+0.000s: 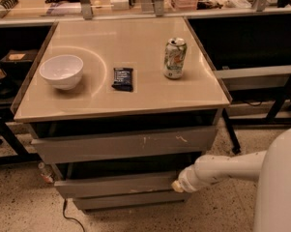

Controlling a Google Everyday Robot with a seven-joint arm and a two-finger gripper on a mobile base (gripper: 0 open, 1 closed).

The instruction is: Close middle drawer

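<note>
"Three grey drawer fronts are counted on the cabinet. Which one is the middle drawer (113, 184)?"

"The front second from the top is meant. It is found under the scratched top front (121, 147) and above the lowest front (130, 200). It is not fully in: a dark strip of its inside is seen above its front edge."

"Where is the gripper (176, 185) placed?"

"It is set at the right end of the middle drawer's front, touching it or very nearly so. It is carried by a white arm (227, 167) that reaches in from the lower right."

"Is the gripper open or closed?"

"That cannot be told. Only its pale tip is seen against the drawer front, and nothing is seen to be held."

"What is kept on the cabinet top (135, 37)?"

"A white bowl (62, 71) is seen at the left, a dark packet (123, 78) lies near the middle, and an upright can (174, 58) stands to the right. All three are kept well apart from one another."

"And below?"

"A speckled floor (24, 211) is seen, and a dark cable (70, 217) is laid on it beside the cabinet's lower left corner."
</note>
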